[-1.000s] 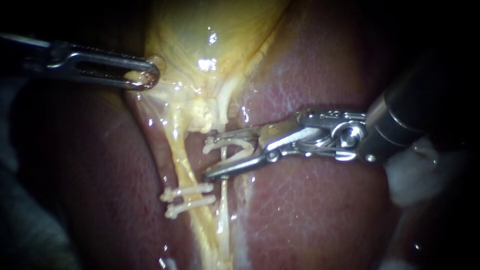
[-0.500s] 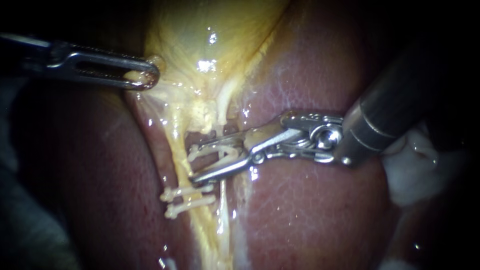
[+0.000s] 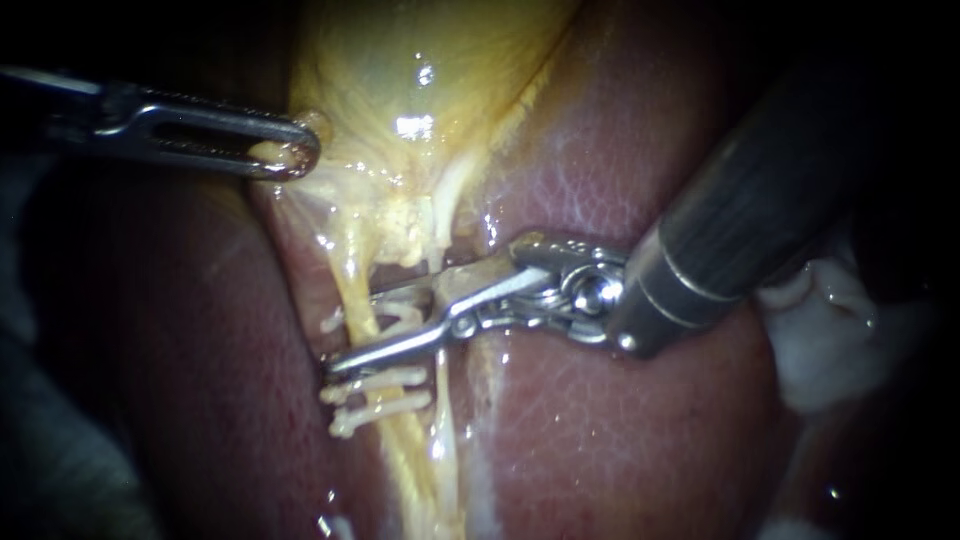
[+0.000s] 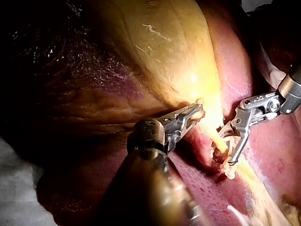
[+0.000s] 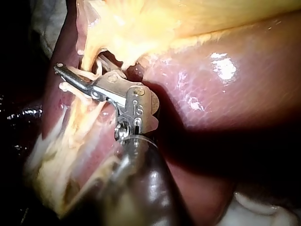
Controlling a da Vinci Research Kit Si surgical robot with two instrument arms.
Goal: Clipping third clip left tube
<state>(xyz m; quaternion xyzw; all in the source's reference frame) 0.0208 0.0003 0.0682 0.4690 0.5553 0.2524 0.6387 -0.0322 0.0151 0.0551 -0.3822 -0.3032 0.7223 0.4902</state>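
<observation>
Two clips (image 3: 375,392) sat on the left tube (image 3: 352,280). My right instrument (image 3: 358,330) had slid left, its parted jaws holding the third clip (image 3: 395,318) astride the tube, apparently ready to close. My left instrument (image 3: 295,150) stayed pinching the gallbladder (image 3: 400,70).

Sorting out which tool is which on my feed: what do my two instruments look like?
Left instrument: silver, slotted jaws with a rounded tip, dark shaft. Right instrument: slim silver jaws, shiny hinged wrist with a round pivot, thick dark-grey shaft ringed by pale bands.
</observation>
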